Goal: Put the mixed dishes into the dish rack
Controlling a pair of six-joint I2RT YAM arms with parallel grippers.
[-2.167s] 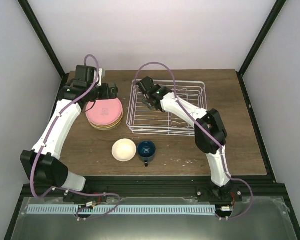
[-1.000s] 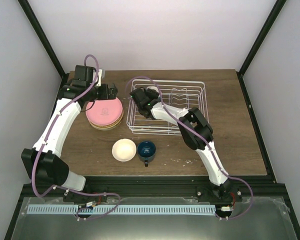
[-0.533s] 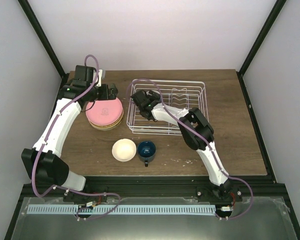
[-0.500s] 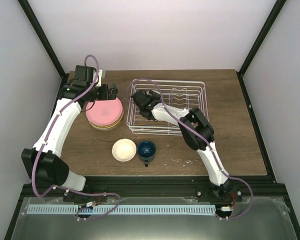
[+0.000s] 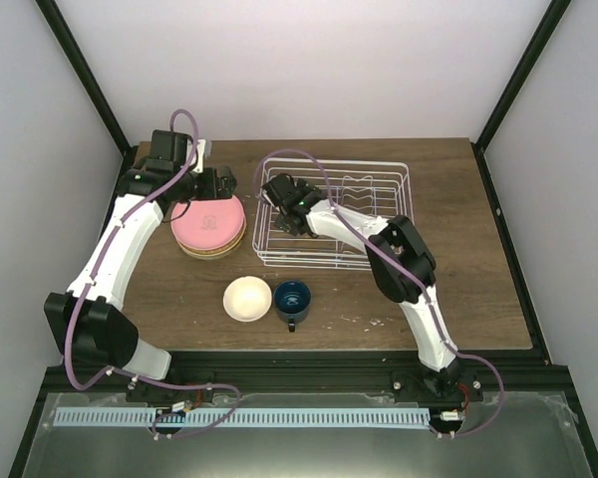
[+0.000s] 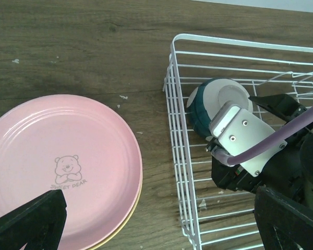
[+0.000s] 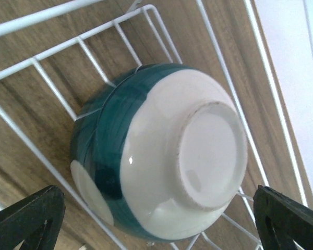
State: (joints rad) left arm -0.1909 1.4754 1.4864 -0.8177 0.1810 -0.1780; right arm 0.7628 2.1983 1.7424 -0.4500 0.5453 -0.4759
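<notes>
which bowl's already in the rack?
The white-and-teal bowl, foot showing, inside the dish rack's left end. The cream bowl sits upright on the table beside the mug.

Teal-and-white bowl (image 7: pixel 161 151) lies tilted, base up, at the dish rack's (image 5: pixel 364 214) left end; pink plate (image 5: pixel 207 221) tops tan plate (image 5: pixel 214 255); cream bowl (image 5: pixel 247 299) beside blue mug (image 5: pixel 292 299).

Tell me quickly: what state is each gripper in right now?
Left gripper: open, empty, over the pink plate.
Right gripper: open, empty, over the bowl.
</notes>
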